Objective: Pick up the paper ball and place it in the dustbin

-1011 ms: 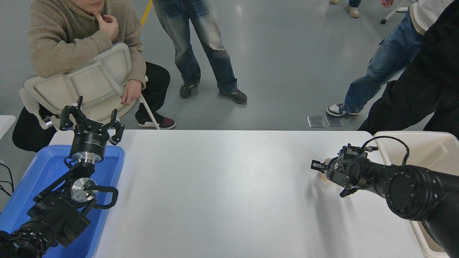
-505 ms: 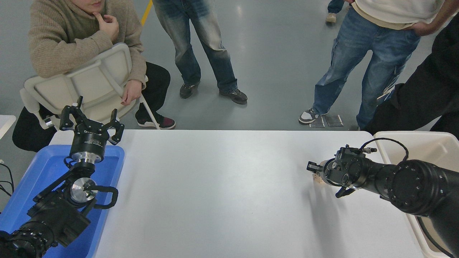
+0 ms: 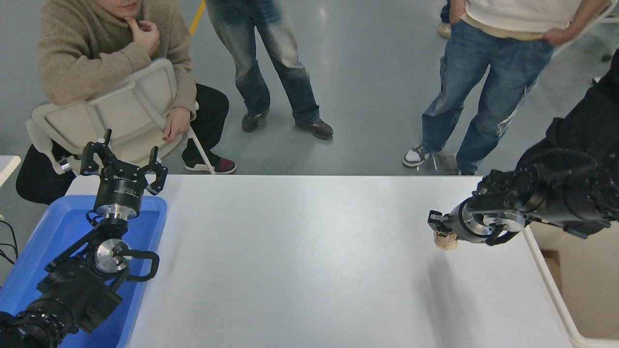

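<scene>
Gripping the paper ball in closed fingers, right gripper hung above table beside dustbin; left gripper open, label print illegible.

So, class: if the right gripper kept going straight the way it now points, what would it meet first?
The right gripper, shut on the paper ball, points left across the white table. That way looks free up to the distant blue tray, though height is unclear.

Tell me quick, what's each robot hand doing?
Left hand: open, empty, parked above the blue tray.
Right hand: closed on the paper ball.
</scene>
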You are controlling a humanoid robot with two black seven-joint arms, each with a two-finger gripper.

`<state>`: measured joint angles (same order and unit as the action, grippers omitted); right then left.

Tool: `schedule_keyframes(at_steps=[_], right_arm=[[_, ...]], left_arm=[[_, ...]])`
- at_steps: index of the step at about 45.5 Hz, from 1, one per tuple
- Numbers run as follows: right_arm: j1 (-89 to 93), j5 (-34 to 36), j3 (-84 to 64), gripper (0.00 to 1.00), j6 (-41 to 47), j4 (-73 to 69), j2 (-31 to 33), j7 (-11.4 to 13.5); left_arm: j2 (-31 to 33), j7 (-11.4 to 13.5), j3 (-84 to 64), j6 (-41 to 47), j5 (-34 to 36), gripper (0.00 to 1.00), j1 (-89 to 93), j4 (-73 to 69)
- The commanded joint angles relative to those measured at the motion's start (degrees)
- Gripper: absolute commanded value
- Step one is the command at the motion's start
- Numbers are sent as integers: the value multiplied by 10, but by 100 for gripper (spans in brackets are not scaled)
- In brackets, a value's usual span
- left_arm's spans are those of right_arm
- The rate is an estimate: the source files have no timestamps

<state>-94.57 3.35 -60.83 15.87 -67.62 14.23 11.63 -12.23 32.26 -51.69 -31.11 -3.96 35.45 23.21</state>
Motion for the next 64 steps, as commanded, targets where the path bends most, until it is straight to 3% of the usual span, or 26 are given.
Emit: schedule_keyframes(at_steps=[1,5,22,50,64], right_arm=[[-179,2,-11,0,229,-82,29,-2],[-226,2,-11,0,291,-83,37,-2],[-353,0,-27,0,291,-129,51,-2],[-343,-15,-114,0,291,-115,105,0],[-302,-75,-151,0,291,-78,249,0]], left_arm=[[0,0,0,0,0,99,0,0],[0,0,0,0,0,99,0,0],[0,0,1,0,0,99,0,-1],[0,0,1,0,-1,99,0,0],[0,0,1,0,0,99,0,0]])
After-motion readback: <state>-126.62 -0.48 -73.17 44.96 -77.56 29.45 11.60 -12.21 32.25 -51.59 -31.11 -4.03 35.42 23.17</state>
